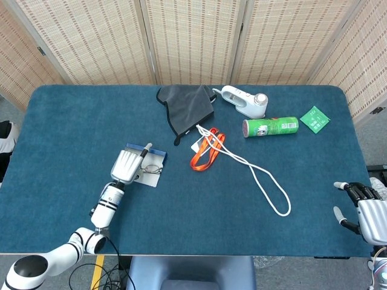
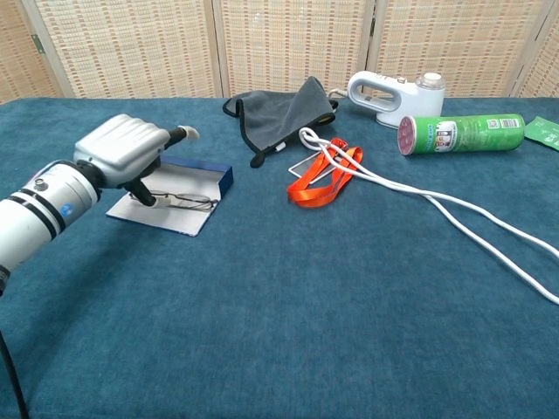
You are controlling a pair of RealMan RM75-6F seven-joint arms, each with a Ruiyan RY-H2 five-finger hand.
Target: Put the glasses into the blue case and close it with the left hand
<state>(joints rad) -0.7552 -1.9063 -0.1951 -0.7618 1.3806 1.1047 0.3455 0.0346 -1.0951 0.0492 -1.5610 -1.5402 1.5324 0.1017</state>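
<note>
Head view: the silver left hand is positioned over the left part of the open blue case with pale lining, its back facing up and one finger extended toward the far edge of the case; the hand holds nothing and its fingers are not closed on the thin wire-framed glasses, which lie on the pale lining at the near right part of the case, just right of the hand. The right hand is at the near right edge of the dark blue carpeted table, fingers apart and holding nothing. At the far centre lies a dark grey cloth pouch; right of it a white handheld appliance, a green cylindrical can on its side and a small green packet. An orange lanyard lies near the pouch, crossed by a white rope loop running toward the near right. Chest view: the left hand hovers above the left half of the case, one finger pointing right and the others curled downward, the thumb tip against the glasses, which rest flat on the lining. The pouch, appliance, can, lanyard and rope occupy the far and right areas; the right hand is outside this view
</note>
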